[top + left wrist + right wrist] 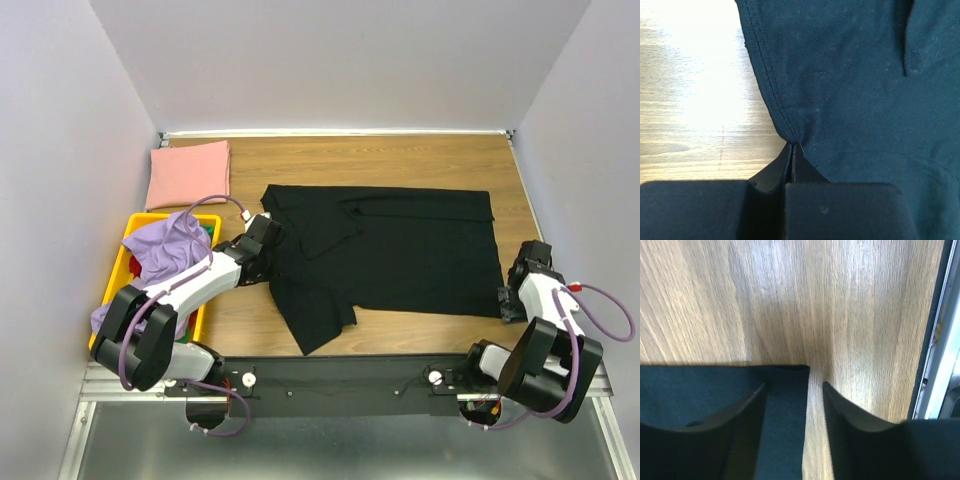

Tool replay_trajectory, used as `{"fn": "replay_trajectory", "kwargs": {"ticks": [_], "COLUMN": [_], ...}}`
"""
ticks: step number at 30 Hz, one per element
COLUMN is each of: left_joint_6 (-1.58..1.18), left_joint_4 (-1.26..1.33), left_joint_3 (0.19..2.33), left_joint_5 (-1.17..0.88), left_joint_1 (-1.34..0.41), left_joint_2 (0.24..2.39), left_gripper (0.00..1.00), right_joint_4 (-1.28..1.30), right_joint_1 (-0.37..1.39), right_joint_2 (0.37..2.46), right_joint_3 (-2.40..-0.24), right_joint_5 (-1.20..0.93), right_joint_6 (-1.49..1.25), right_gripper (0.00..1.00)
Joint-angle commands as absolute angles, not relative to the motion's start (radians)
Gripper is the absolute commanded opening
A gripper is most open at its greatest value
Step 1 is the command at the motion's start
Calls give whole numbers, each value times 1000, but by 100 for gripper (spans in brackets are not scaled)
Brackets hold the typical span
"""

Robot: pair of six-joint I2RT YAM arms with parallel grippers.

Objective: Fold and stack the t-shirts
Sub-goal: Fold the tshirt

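The black t-shirt (400,245) lies spread across the middle of the table, with its left side folded over and one sleeve (315,320) trailing toward the front. My left gripper (266,243) is shut on the shirt's left hem. In the left wrist view its fingertips (792,146) pinch a puckered bit of the black t-shirt (865,100). My right gripper (508,298) stands open over the shirt's near right corner. In the right wrist view that gripper (794,385) has the corner of the black t-shirt (785,410) between its fingers, one finger over the cloth and the other (850,415) over bare wood.
A folded pink t-shirt (190,172) lies at the back left corner. A lavender t-shirt (165,245) is draped over the yellow crate (128,240) at the left. The table's metal edge (940,340) runs close beside the right gripper.
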State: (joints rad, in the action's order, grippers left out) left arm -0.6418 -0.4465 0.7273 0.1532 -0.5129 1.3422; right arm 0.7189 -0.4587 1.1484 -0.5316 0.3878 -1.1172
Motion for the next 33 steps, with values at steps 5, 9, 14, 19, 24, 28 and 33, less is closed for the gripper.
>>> {"fn": "replay_trajectory", "kwargs": {"ticks": [5,9,14,19,24,28,33], "left_joint_6": [-629,-624,-618,-609,-581,-560,-535], "left_joint_4": [-472,-489,-511,-519,-526,-517,-486], "left_joint_3": [759,773,787,805,836,853,874], "left_joint_5": [179,179,178,170,164,150,114], "left_joint_1": [-508,-505,-499,-492,-463,-427,-365], "left_joint_2": [1327,1313,1292,1278,1284,1296,1337], "left_gripper": [0,0,0,0,0,0,0], "right_joint_4": [663,673,709,730,738,732,689], "right_joint_1": [-466,-466,-466,-466,-466,-466,-465], "right_joint_2": [1207,1194,1100,1042,1041,1112,1207], "right_joint_3": [-514,-532,-535,-566,-635,-728,-847], "right_joint_5": [419,408,388,396,377,319,289], "right_joint_6": [-1105,-1066,-1046,-979,-917,-871,-781], "right_gripper": [21,3,1,1,1,1,1]}}
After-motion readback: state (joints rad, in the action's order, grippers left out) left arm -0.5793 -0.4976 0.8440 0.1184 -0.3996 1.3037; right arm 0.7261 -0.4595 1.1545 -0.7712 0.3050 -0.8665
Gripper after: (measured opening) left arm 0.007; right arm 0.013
